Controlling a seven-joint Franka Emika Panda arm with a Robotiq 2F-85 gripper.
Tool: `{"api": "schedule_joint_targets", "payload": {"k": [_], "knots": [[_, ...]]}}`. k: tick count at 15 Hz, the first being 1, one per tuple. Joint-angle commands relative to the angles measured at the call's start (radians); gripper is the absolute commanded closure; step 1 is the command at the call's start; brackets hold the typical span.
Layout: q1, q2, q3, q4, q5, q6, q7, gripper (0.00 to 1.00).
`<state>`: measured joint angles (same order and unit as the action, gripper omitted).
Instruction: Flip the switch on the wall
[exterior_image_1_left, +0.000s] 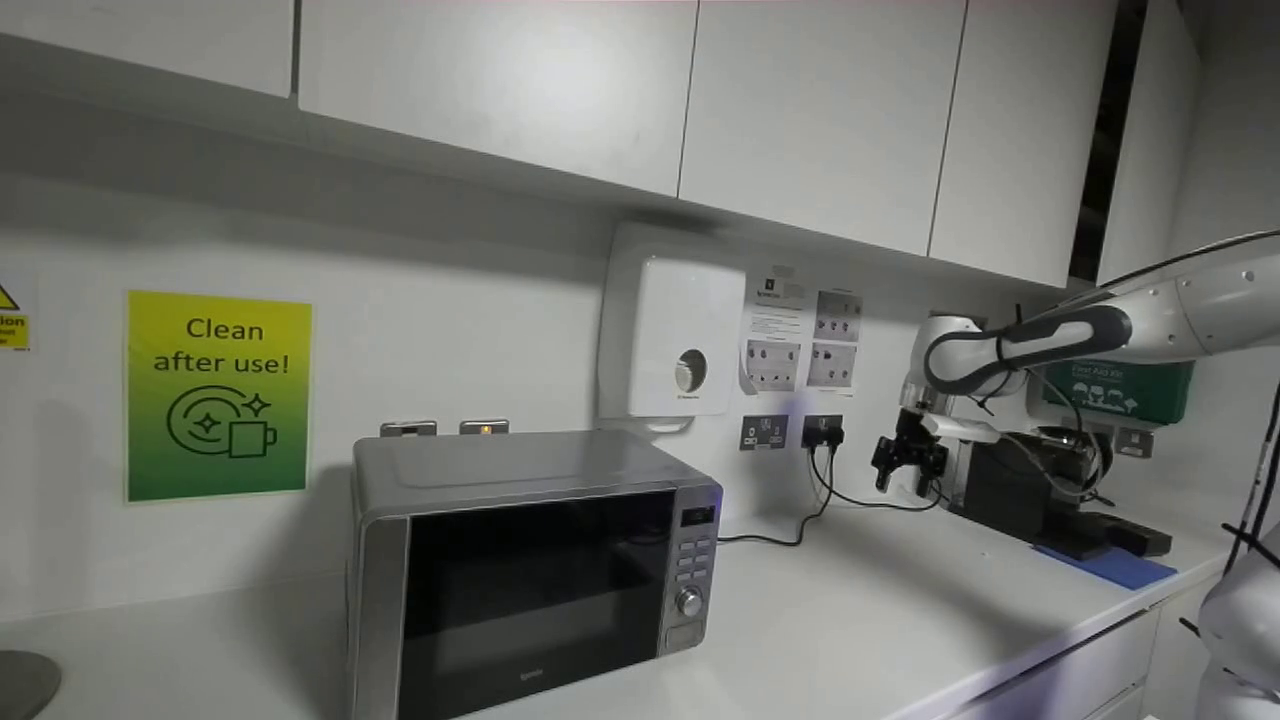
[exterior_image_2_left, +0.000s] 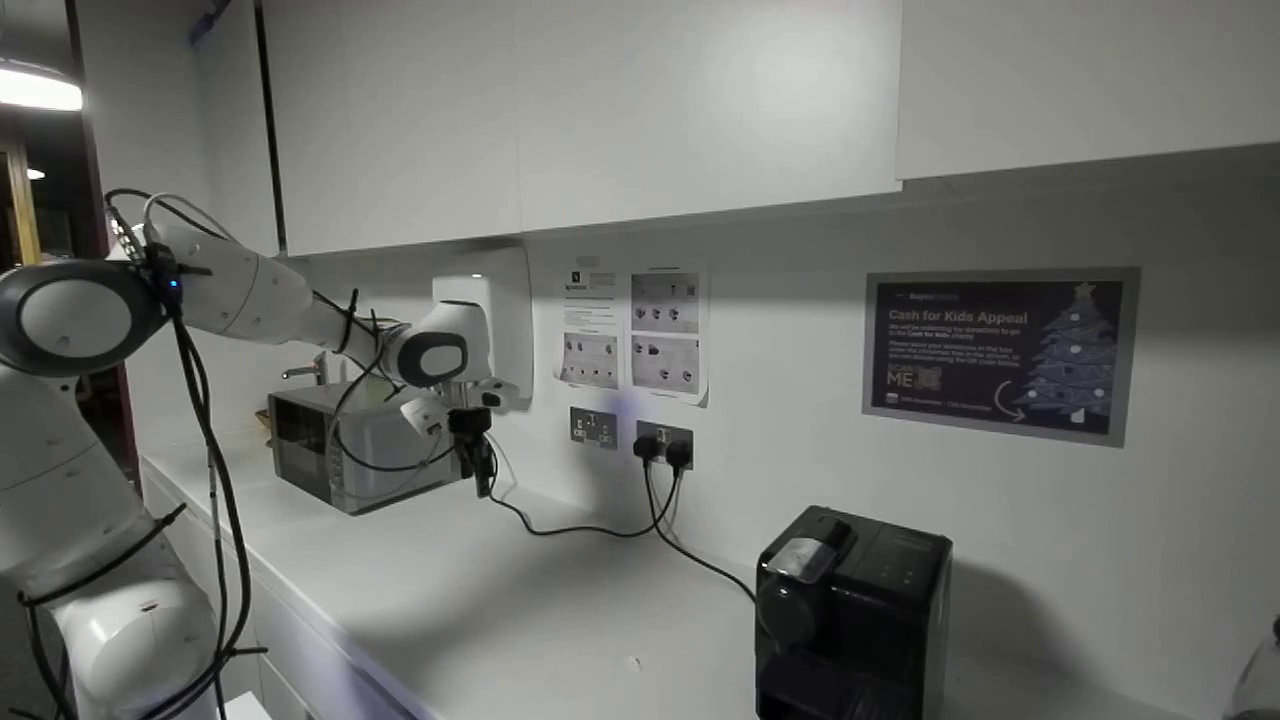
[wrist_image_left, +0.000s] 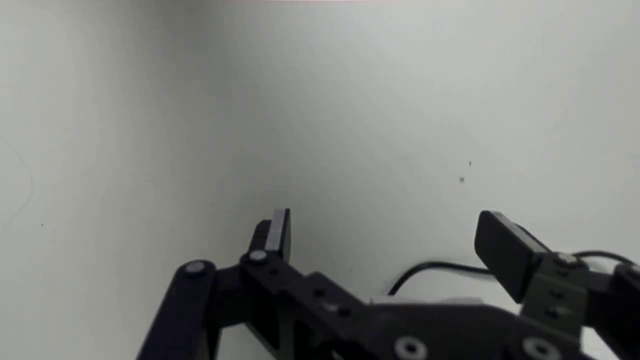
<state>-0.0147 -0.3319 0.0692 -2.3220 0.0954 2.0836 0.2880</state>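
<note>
A grey double socket plate (exterior_image_1_left: 763, 432) with small switches is on the white wall; it also shows in an exterior view (exterior_image_2_left: 593, 427). Beside it is a second plate (exterior_image_1_left: 822, 424) with two black plugs in it, seen also in an exterior view (exterior_image_2_left: 660, 436). Two metal switch plates, one plain (exterior_image_1_left: 408, 429) and one with an orange light (exterior_image_1_left: 484, 427), sit on the wall just above the microwave. My gripper (exterior_image_1_left: 903, 482) points down above the counter, away from the wall plates. In the wrist view the gripper (wrist_image_left: 385, 235) is open and empty. No switch shows there.
The microwave (exterior_image_1_left: 540, 590) and the black coffee machine (exterior_image_2_left: 855, 610) stand on the white counter (exterior_image_2_left: 520, 600). Black cables (exterior_image_1_left: 775, 541) run from the plugs over the counter. A white dispenser (exterior_image_1_left: 675, 330) and wall cabinets (exterior_image_1_left: 820, 110) are above. A green first aid kit (exterior_image_1_left: 1120, 390) is behind the arm.
</note>
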Motion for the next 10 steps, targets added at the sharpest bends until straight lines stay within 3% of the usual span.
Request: {"api": "schedule_joint_targets", "payload": {"k": [1,10], "knots": [[-0.016,0.047,-0.028,0.048,0.069,0.104,0.080,0.00],[-0.070,0.148,-0.090,0.128,0.175,0.420,0.258,0.00]]}}
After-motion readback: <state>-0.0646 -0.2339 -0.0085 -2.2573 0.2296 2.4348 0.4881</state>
